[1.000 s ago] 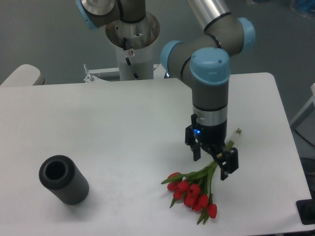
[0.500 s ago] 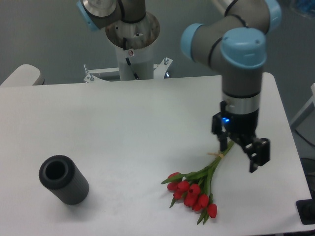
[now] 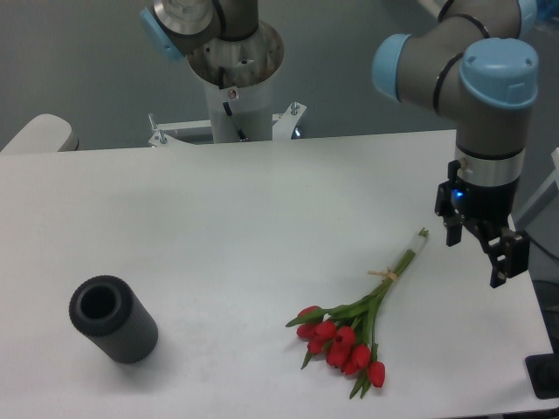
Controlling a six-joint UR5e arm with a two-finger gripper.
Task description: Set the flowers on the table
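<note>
We see the table (image 3: 218, 218) bearing a dark ribbed cylinder (image 3: 113, 319) at front left. The flowers (image 3: 354, 332) lie flat at front right, stems pointing up-right. Our gripper (image 3: 479, 253) hangs right of the stems, jaws spread, holding nothing.

One bunch of flowers (image 3: 354, 327) is seen, one tie (image 3: 384, 276) being counted on its stems; roughly ten red heads can be made out, though overlap keeps the count from being exact. One dark ribbed cylinder (image 3: 113, 319) is counted. One white table (image 3: 218, 227) is counted. One arm (image 3: 483, 105) is seen, with one gripper (image 3: 482, 250) of two fingers.
</note>
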